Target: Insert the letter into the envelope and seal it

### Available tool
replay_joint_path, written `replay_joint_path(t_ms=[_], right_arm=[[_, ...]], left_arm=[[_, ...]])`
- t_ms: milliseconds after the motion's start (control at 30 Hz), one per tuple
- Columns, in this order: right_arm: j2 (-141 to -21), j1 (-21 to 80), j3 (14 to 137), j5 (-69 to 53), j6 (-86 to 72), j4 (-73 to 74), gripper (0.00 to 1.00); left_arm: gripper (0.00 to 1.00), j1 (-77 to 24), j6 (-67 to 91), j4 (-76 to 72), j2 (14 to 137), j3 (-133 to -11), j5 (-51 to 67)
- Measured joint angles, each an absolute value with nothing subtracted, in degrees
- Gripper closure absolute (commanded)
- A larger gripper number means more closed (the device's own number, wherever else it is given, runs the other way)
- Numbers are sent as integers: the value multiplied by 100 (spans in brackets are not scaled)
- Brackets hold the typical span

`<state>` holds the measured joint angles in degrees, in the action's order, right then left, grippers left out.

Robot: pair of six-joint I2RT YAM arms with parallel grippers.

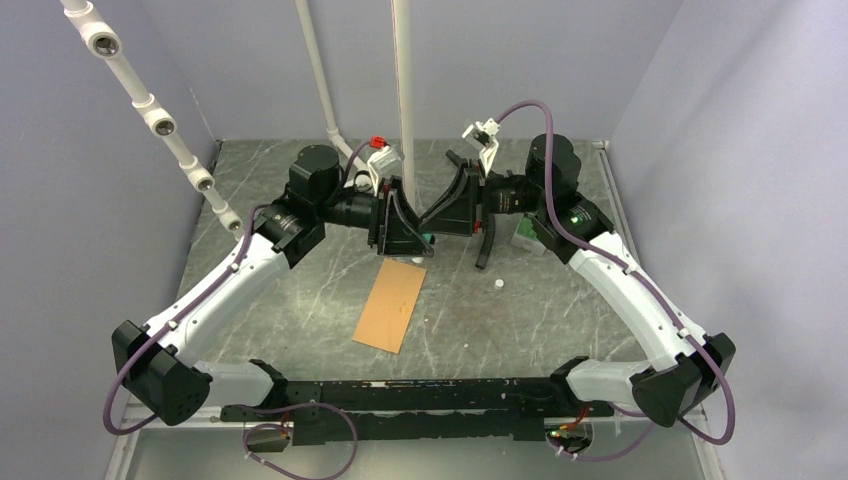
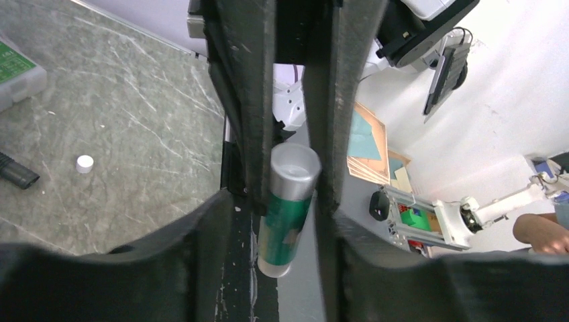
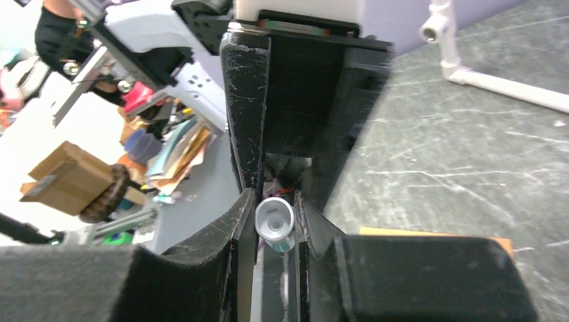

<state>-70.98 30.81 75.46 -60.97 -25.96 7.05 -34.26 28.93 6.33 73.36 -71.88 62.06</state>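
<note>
We are seeing the envelope (image 1: 390, 306) lying flat on the table (image 1: 560, 310), just below the spot where the two grippers are meeting tip to tip. It is lying apart from both of them, and no finger is touching it. We cannot tell how its flap is lying. The letter is not showing on its own, and we cannot tell whether it is sitting inside the envelope.

The right gripper (image 3: 275, 201) is pinching a green glue stick (image 2: 287, 215), with its fingers pressing on either side of the tube. The left gripper (image 2: 282, 204) is standing wider than the stick. Slivers of background are showing on both sides of the tube, so it is holding nothing that we can make out.

A small white cap (image 2: 84, 164) is resting on the table away from the grippers. Farther off, a clear box (image 2: 17, 67) is holding something green.
</note>
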Motion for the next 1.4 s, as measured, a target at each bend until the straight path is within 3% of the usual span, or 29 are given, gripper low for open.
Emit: replay_joint_path(t_ms=[33, 100, 200, 233, 333, 567, 800, 1167, 1400], right_arm=[[-7102, 3063, 7546, -6055, -2593, 714, 100], [-7126, 3030, 7548, -5961, -2604, 751, 97], [-7175, 2991, 7585, -5752, -2622, 816, 46], [-7205, 2982, 7620, -5642, -2637, 880, 34], [-7231, 2958, 7660, -4982, -2694, 1098, 23], [-6923, 3072, 7227, -3046, -2718, 1374, 22], [-6788, 3933, 7107, -1404, -2567, 1586, 24], [-7129, 4661, 7369, -427, -2596, 1275, 27], [-7312, 4661, 7522, -259, -2757, 845, 40]], left_arm=[[91, -3417, 2930, 628, 7336, -7188, 6182], [97, -3402, 2936, 593, 7336, -7188, 6173], [98, -3356, 2926, 602, 7336, -7185, 5968], [97, -3343, 2923, 635, 7336, -7185, 5828], [98, -3260, 2998, 718, 7334, -7144, 5168], [98, -3153, 3660, 1389, 7321, -7133, 2939], [98, -3146, 4458, 2512, 7323, -8125, 1490], [93, -3146, 5183, 3083, 7369, -8726, 1258], [93, -3146, 5360, 3100, 7378, -8711, 1332]])
